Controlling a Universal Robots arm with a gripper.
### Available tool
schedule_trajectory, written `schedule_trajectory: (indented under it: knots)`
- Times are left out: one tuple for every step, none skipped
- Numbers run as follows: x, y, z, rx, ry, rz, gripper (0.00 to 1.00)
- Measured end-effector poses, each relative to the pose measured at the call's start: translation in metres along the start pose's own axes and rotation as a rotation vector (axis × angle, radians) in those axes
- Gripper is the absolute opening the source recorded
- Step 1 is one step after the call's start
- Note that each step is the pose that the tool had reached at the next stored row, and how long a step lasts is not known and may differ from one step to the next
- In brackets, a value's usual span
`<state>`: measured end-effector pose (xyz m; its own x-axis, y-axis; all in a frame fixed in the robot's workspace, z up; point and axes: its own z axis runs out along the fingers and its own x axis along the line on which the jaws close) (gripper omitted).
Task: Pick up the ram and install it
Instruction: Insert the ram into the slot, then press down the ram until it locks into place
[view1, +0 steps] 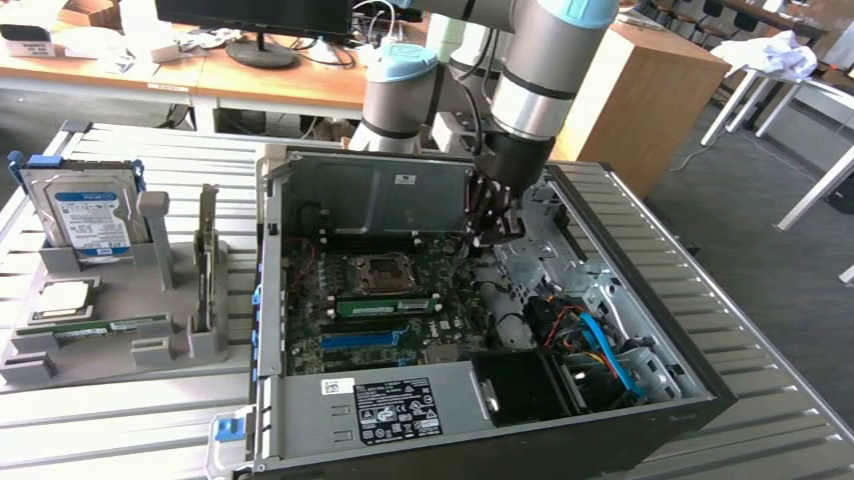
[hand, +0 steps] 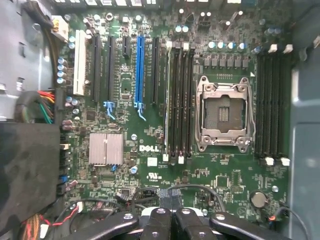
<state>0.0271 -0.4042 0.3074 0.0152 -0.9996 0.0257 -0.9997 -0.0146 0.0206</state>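
Note:
The ram (view1: 100, 327), a thin green stick with a white sticker, lies flat in the grey holder (view1: 80, 362) at the exterior view's left, outside the computer case. My gripper (view1: 497, 232) hangs inside the open case (view1: 694, 395) above the motherboard (view1: 350, 335), well away from the ram. In the wrist view its black fingers (hand: 159, 222) are pressed together with nothing between them; the gripper (hand: 171, 220) is shut. Black memory slots (hand: 181, 102) lie beside the empty processor socket (hand: 223, 114). A green strip (view1: 387, 305) lies along the slots below the socket (view1: 383, 272).
The holder also carries a silver hard drive (view1: 87, 215), a square processor chip (view1: 64, 298) and an upright card (view1: 207, 262). Blue cables (view1: 601, 345) and a black box (view1: 527, 385) occupy the case's near corner. Desks and a monitor stand behind.

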Motion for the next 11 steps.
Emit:
schedule_trajectory:
  knots:
    - [0.0001,0.0,-0.0017,0.0,0.0001,0.0,0.1]
    - [0.0001,0.0,-0.0021,0.0,0.0,0.0,0.1]
    - [0.0001,0.0,-0.002,0.0,0.0,0.0,0.1]
    - [0.0001,0.0,-0.002,0.0,-0.0001,0.0,0.1]
    - [0.0001,0.0,-0.0021,0.0,0.0,0.0,0.1]
    - [0.0001,0.0,-0.0021,0.0,0.0,0.0,0.1]
    - [0.0,0.0,-0.0021,0.0,0.0,0.0,0.1]
    - [0.0001,0.0001,-0.0021,0.0,0.0,0.0,0.1]
    - [0.0001,0.0,-0.0021,0.0,0.0001,0.0,0.1]
    - [0.0001,0.0,-0.0021,0.0,0.0001,0.0,0.1]
    - [0.0001,0.0001,-0.0021,0.0,0.0001,0.0,0.1]
